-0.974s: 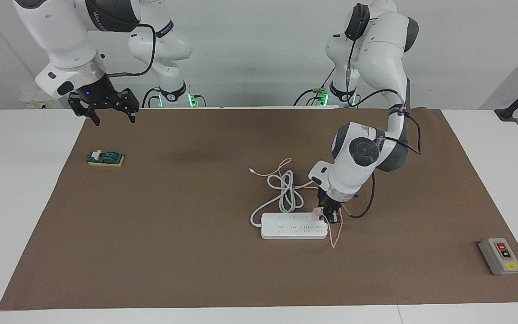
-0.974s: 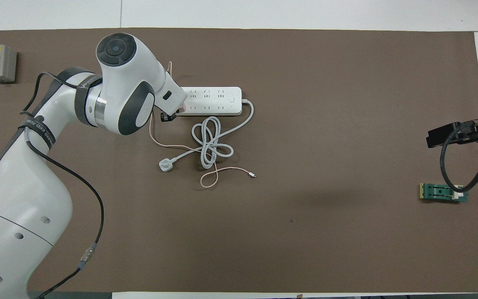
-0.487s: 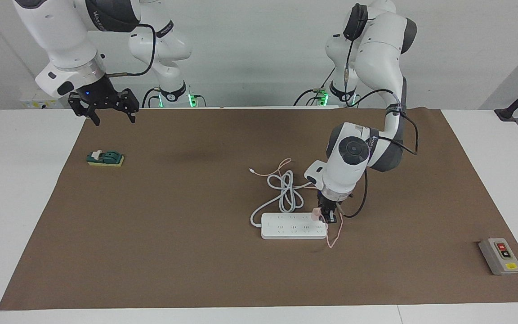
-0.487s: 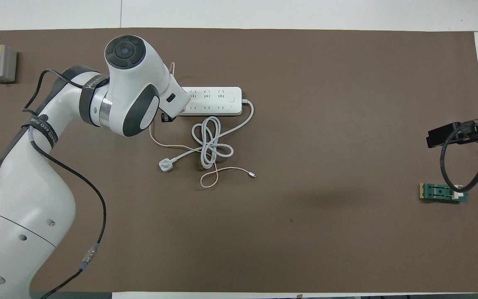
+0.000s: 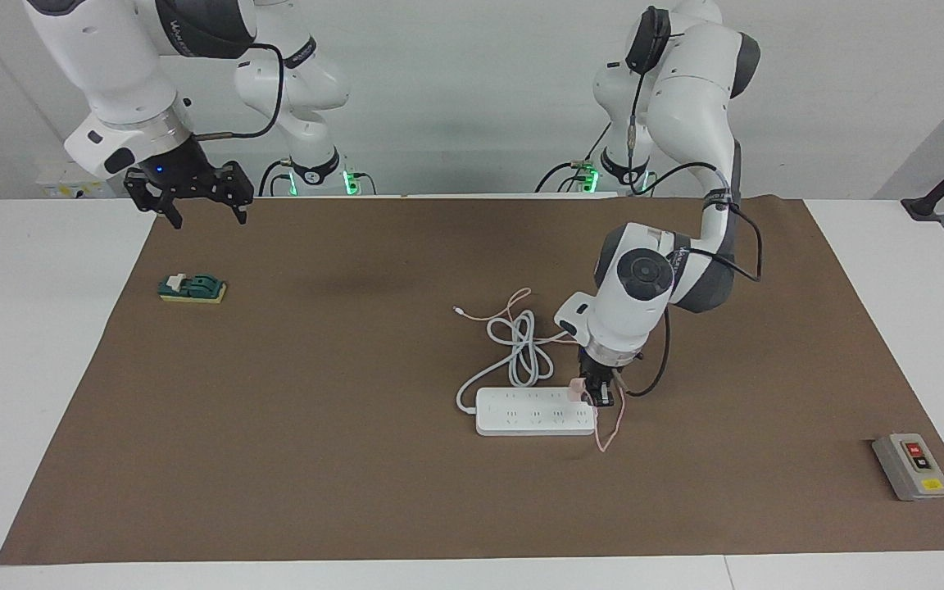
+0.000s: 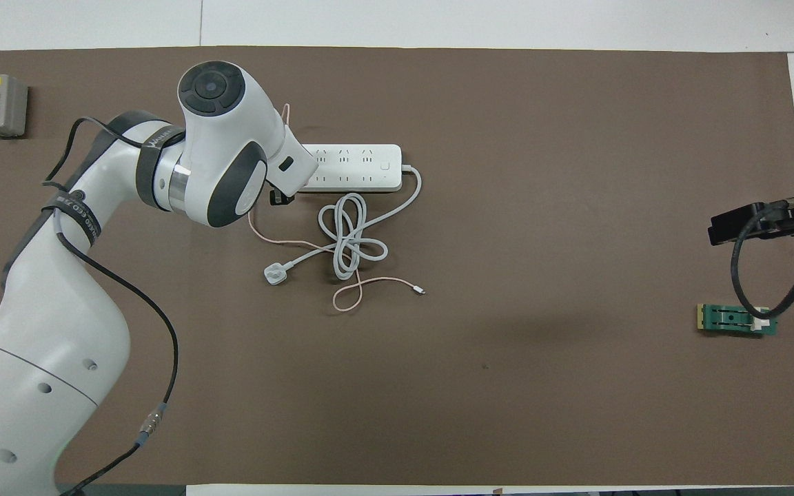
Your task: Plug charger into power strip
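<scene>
The white power strip [image 5: 533, 411] lies flat on the brown mat, its thick cord coiled nearer the robots. The pale pink charger [image 5: 577, 388] stands on the strip's end toward the left arm, at the row nearer the robots. My left gripper [image 5: 599, 395] points down right at the charger and touches it; whether it still grips I cannot tell. In the overhead view the left wrist hides the charger and that end of the power strip [image 6: 355, 167]. The thin pink cable [image 5: 607, 430] loops off the strip's end. My right gripper [image 5: 206, 215] waits open above the mat's corner.
A round white plug [image 6: 274, 274] and the coiled white cord [image 6: 349, 238] lie nearer the robots than the strip. A grey button box [image 5: 912, 467] sits at the left arm's end, and a green block [image 5: 192, 288] sits under the right gripper's side.
The left arm's wrist has swung slightly toward the right arm's end while its gripper stays at the charger. The pink cable loop has drawn in a little. The right arm has not moved.
</scene>
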